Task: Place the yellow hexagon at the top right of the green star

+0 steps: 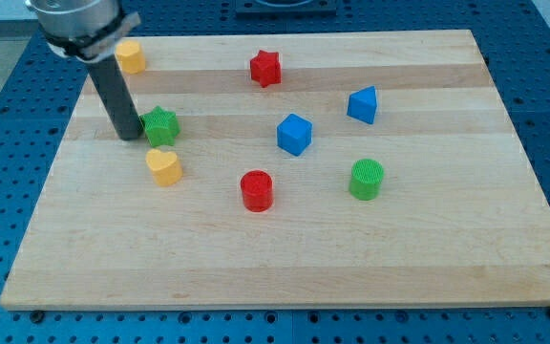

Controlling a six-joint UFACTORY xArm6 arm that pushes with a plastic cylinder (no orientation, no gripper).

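The yellow hexagon (131,56) sits near the board's top left corner. The green star (161,125) lies below and a little right of it. My tip (128,137) rests on the board right against the green star's left side, below the yellow hexagon. The rod rises from the tip toward the view's top left.
A yellow heart (164,166) lies just below the green star. A red star (266,68), blue cube (294,134), blue triangular block (363,105), red cylinder (256,190) and green cylinder (366,179) spread over the wooden board (285,258).
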